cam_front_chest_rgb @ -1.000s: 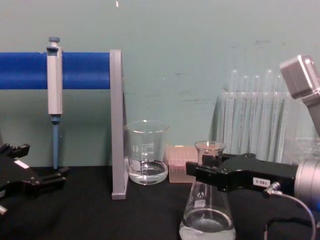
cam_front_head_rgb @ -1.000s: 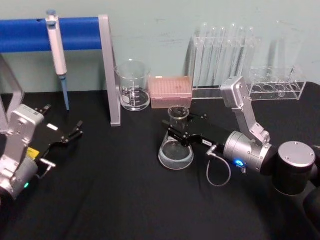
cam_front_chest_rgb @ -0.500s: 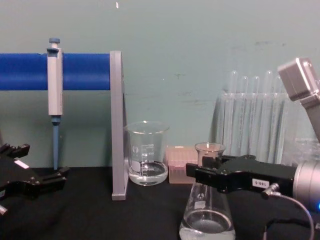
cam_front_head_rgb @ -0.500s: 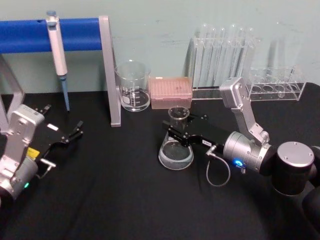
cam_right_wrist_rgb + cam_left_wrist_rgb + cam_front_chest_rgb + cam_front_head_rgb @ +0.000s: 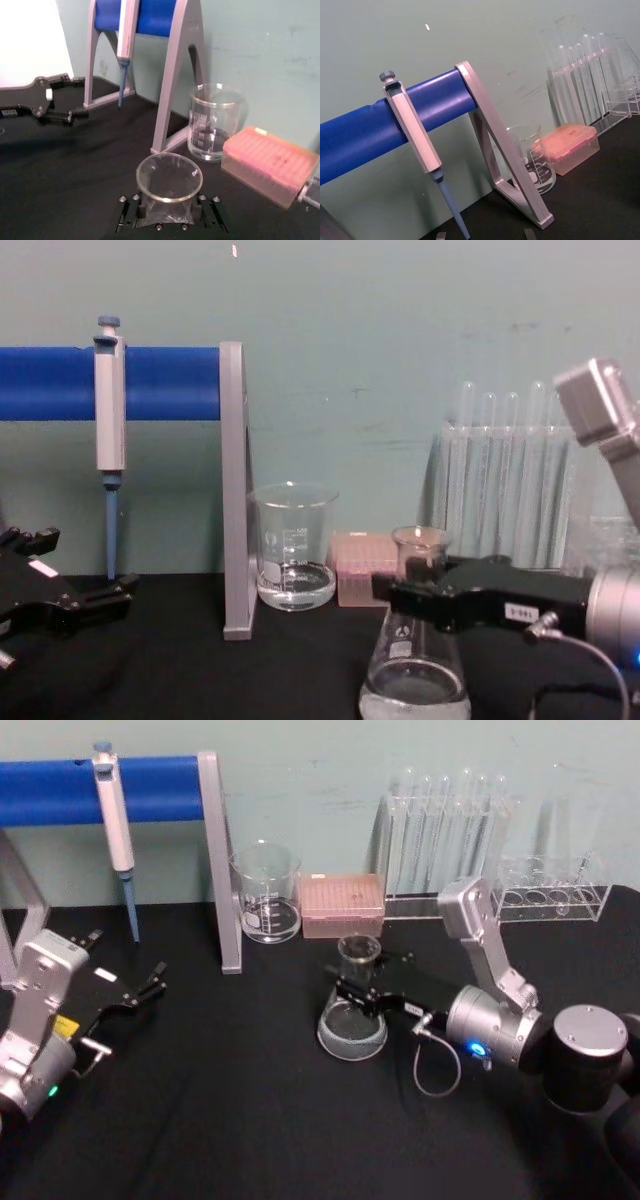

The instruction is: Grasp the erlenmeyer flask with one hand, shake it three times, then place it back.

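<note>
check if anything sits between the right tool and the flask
Nothing visible does. The right tool already straddles the erlenmeyer flask at its neck, with the flask base on the black table. The beaker and pink tip box stand behind, apart.

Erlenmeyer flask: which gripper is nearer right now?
Right. The right gripper has its jaws around the neck of the erlenmeyer flask, which stands on the table. The left gripper sits far off at the table's left side, near the pipette stand.

The right gripper point(image 5: 412, 592) has stayed about as wide on the erlenmeyer flask point(image 5: 415, 670) neck.
</note>
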`<move>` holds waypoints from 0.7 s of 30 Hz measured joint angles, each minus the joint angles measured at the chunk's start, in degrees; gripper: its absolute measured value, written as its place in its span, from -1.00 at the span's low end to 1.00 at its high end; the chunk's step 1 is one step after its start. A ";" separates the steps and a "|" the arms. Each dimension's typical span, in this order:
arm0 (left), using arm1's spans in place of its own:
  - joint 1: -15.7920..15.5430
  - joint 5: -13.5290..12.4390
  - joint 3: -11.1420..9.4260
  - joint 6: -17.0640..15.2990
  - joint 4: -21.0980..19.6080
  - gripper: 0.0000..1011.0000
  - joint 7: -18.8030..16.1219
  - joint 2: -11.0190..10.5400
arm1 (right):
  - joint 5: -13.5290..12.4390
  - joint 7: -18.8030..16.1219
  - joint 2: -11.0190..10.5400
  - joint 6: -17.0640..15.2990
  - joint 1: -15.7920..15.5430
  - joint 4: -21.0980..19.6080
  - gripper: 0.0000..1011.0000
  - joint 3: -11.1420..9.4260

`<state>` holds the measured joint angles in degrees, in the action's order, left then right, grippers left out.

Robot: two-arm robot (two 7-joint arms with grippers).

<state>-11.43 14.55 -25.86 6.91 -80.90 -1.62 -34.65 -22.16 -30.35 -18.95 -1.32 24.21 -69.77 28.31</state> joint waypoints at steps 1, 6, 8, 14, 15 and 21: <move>0.00 0.00 0.00 0.00 0.00 0.98 0.00 0.00 | 0.09 0.01 -0.03 -0.22 -0.04 0.06 -0.06 0.02; 0.00 0.00 0.00 0.00 0.00 0.98 0.00 0.00 | 0.10 0.01 -0.04 -0.24 -0.04 0.06 0.30 0.03; 0.00 0.00 0.00 0.00 0.00 0.98 0.00 0.00 | 0.10 0.01 -0.04 -0.23 -0.04 0.06 0.42 0.03; 0.00 0.00 0.00 0.00 0.00 0.98 0.00 0.00 | 0.10 -0.01 -0.04 -0.18 -0.02 0.06 0.78 0.01; 0.00 0.00 0.00 0.00 0.00 0.98 0.00 0.00 | 0.09 -0.01 -0.04 -0.18 -0.02 0.05 0.81 0.01; 0.00 0.00 0.00 0.00 0.00 0.98 0.00 0.00 | 0.07 -0.03 -0.04 -0.15 0.00 0.03 0.98 -0.01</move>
<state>-11.43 14.55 -25.86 6.90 -80.90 -1.62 -34.65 -22.09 -30.38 -18.99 -1.47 24.21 -69.73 28.30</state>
